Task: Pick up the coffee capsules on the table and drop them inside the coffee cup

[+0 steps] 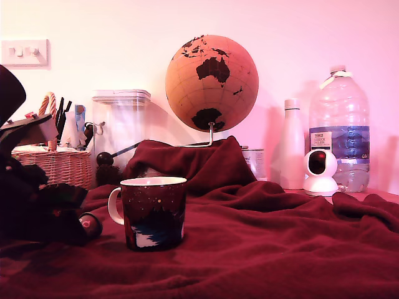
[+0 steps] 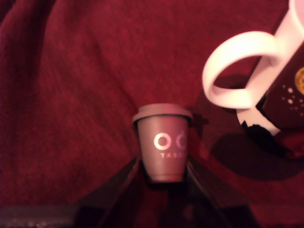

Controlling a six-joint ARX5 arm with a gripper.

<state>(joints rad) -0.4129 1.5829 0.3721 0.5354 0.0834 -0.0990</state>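
Capsule (image 2: 164, 145) on its side between dark claw (image 2: 164, 178) fingers, base pinched at both sides, lid rim outermost. Claw low at exterior view's left, beside cup (image 1: 153, 212) handle, over red-draped worktop (image 1: 280, 249). Pale ring logo and "TAS…" legible on capsule; remaining letters blurred. Cup cropped in wrist view; arm largely silhouetted.

The space above the coffee cup (image 1: 153, 212) is open. On the exterior view's right the blanket (image 1: 280, 249) lies bare. Its big hump (image 1: 199, 162) rises behind the cup.
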